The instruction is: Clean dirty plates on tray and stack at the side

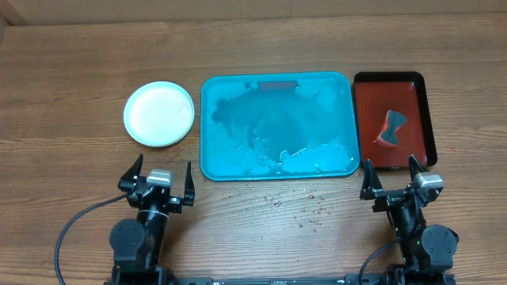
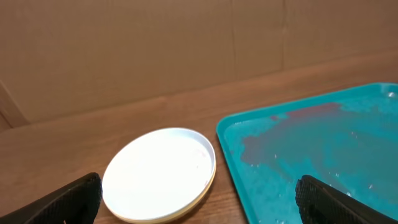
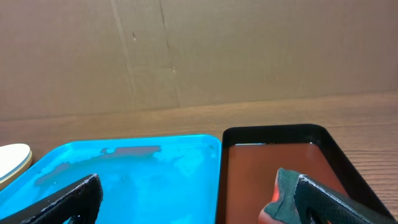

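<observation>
The plates (image 1: 159, 113) sit as a round white-topped stack with a yellowish rim on the table, left of the teal tray (image 1: 277, 162); how many are in the stack I cannot tell. They also show in the left wrist view (image 2: 158, 174) and at the left edge of the right wrist view (image 3: 12, 158). The tray holds no plates; it is wet, with water and foam patches, and also shows in both wrist views (image 2: 311, 149) (image 3: 130, 174). My left gripper (image 1: 158, 180) is open and empty near the table's front edge. My right gripper (image 1: 394, 178) is open and empty.
A dark red tray with a black rim (image 1: 372, 111) stands right of the teal tray and holds a grey and orange sponge (image 1: 390, 129), also seen in the right wrist view (image 3: 283, 199). Water drops (image 1: 305, 210) lie on the wood in front of the teal tray.
</observation>
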`<state>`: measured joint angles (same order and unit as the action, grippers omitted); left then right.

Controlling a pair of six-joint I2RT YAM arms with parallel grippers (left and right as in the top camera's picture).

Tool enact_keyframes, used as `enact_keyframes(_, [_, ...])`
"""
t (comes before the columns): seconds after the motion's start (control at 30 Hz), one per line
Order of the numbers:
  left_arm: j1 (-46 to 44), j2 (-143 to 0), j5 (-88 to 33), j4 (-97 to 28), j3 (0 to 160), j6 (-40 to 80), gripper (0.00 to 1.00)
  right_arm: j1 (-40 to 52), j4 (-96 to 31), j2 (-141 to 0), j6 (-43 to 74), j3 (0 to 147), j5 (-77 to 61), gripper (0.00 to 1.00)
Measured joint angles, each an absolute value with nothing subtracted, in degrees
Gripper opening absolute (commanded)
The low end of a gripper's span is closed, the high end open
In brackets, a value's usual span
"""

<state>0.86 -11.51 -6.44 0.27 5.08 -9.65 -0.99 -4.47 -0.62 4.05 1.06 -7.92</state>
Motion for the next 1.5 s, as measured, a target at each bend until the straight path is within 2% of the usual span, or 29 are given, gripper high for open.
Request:
enact_keyframes(0.37, [0.86, -1.1, -4.23, -4.1, 0.62, -9.63, 1.0, -0.97, -4.49, -0.62, 4.05, 1.06, -7.9, 1.0])
enact_keyframes(1.5, [0.86, -0.95, -4.03, -4.25, 0.62, -9.63, 1.0, -0.97, -4.49, -0.62, 4.08, 1.06, -7.9, 1.0])
